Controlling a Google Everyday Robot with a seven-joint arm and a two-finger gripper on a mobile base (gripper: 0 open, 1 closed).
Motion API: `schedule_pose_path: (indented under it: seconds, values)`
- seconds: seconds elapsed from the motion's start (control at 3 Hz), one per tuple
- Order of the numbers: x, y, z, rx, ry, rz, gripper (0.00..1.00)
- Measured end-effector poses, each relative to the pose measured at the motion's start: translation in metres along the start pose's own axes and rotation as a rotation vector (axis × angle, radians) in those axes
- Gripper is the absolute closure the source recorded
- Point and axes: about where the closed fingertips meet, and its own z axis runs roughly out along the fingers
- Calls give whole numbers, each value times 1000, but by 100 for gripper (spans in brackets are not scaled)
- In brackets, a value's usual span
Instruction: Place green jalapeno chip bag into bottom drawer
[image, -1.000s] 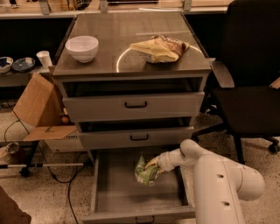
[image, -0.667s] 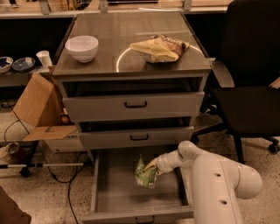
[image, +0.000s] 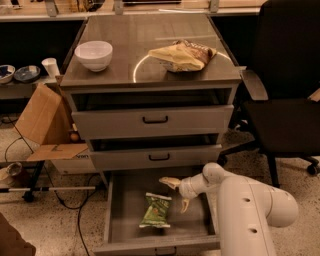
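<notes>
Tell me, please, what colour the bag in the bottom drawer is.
Green with pale markings, in the camera view; the chip bag lies beside the open gripper.

The claw (image: 176, 193) points left, and its two pale fingers (image: 168, 181) are spread wide apart, one higher and one lower. Just right of the claw sits the rounded white wrist (image: 193, 185), which runs up into a ball-shaped joint (image: 214, 173). From that joint the thick white arm (image: 250, 215) drops away, below and to the right of the claw, bulky and bent.
</notes>
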Motion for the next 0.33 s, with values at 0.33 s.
schedule_pose_path:
  seconds: [0.33]
  values:
    - [0,0,0,0,0,0,0]
